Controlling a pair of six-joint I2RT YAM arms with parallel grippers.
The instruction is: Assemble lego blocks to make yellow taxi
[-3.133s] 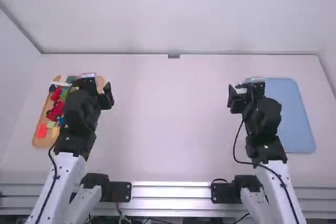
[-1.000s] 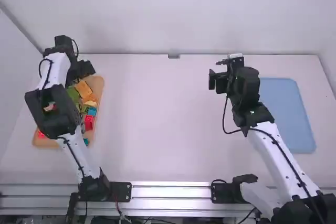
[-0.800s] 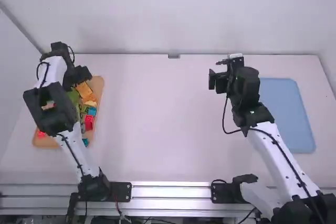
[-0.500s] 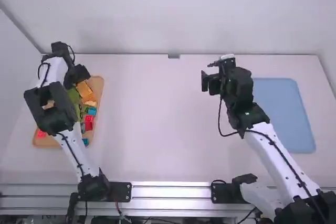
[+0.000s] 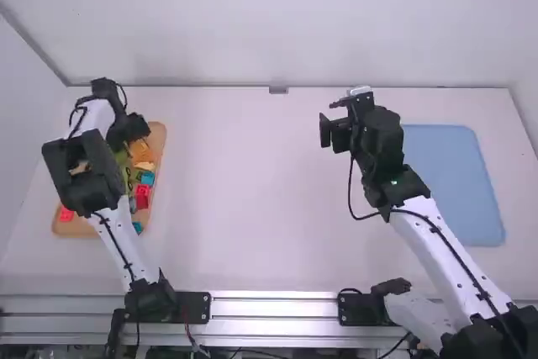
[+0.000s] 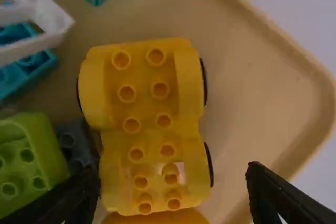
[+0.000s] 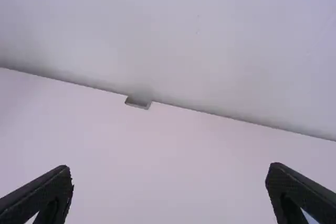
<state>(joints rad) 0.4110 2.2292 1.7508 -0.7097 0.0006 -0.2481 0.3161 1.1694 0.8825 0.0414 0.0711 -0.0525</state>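
High view: our left arm [image 5: 109, 224], much the nearer, is over the tray [image 5: 158, 134] at left. The yellow base [image 6: 149, 124] is there, ahead of our spread left fingers [image 6: 273, 190], near end between them, long axis pointing away; we'd close across its width. Our right fingers [image 7: 47, 195] are spread too.

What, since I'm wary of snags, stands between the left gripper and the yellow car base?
Nothing visible covers the yellow car base, but a dark block alongside and the green block beyond may obstruct one jaw.
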